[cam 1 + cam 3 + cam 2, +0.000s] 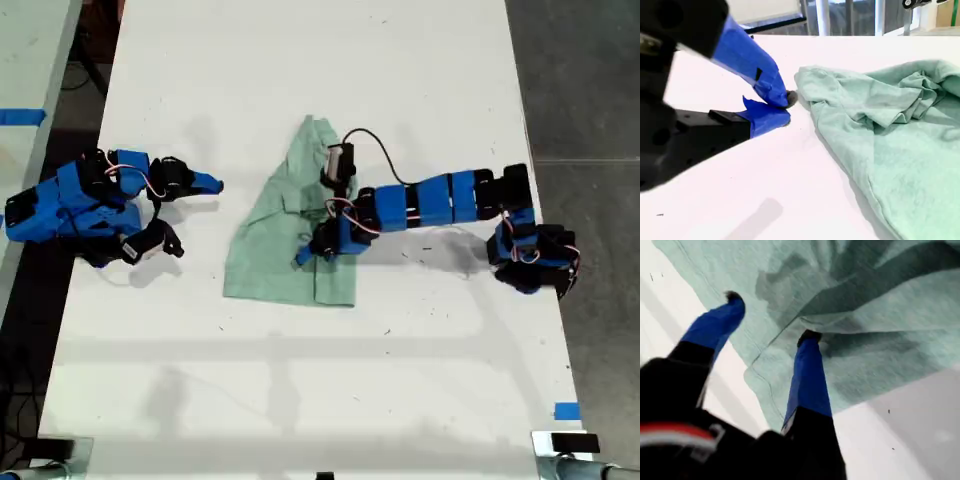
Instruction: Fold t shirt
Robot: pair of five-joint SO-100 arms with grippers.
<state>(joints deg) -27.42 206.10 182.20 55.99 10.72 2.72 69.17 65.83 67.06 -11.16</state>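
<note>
My first gripper (772,317) is spread wide over the t shirt (290,240); it should pinch one edge only. My second gripper (785,107) rests clenched, holding nothing.

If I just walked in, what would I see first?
First, the t shirt, a pale mint-green crumpled cloth in the middle of the white table. My first end effector sits on it, open, one finger over a fold. My second end effector waits shut above the bare table at the exterior view's left.
</note>
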